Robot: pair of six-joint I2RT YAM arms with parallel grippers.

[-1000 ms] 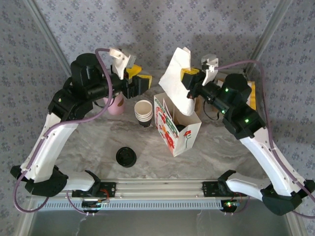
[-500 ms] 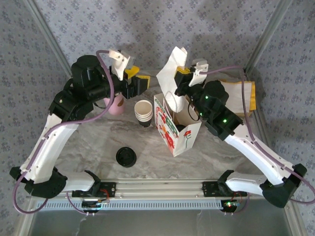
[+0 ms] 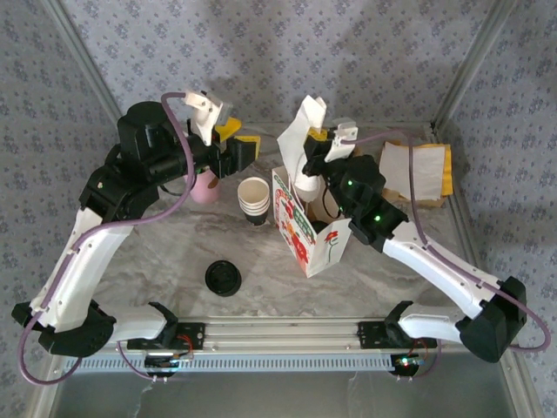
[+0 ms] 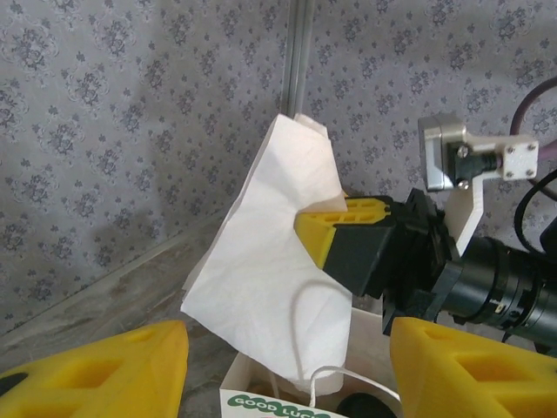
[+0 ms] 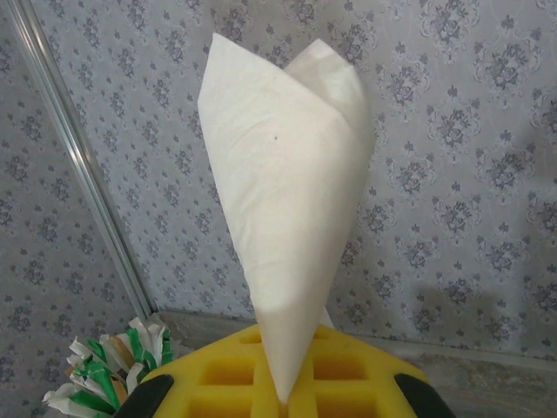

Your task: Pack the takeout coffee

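one napkin to seat in the bag

two tools are in play. the right tool [image 3: 318, 138] is clamped tight on one edge of a white napkin [image 5: 287, 192]. the sheet fans out beyond the pads as a loose cone. this tool hangs above the open mouth of the printed paper bag [image 3: 300, 233], and in the left wrist view the napkin's lower corner reaches down to the bag's rim. the left tool [image 3: 238, 139] has its jaws parted with nothing between them. it is raised over the back of the worktop [image 3: 157, 261], near the pink cup [image 3: 205, 186] and the stack of lidless cups [image 3: 253, 198].

i read the dark round shape down inside the bag as the lid of the takeout coffee [image 3: 318, 228], so i judge the cup already packed. a loose black lid [image 3: 223, 278] lies flat on the worktop, well apart from the bag.

step in hand, as i judge it: put the napkin in beside the cup.

procedure:
1. centre the right tool over the free part of the bag mouth, not over the cup's lid.
2. tip the wrist so the paper leads into the opening ahead of the fingers.
3. descend slowly; the bag walls are thin and will fold if a finger catches the rim.
4. release only once most of the sheet is below the rim.
5. hold the left tool clear, or bring it in to steady the bag wall if the bag leans.
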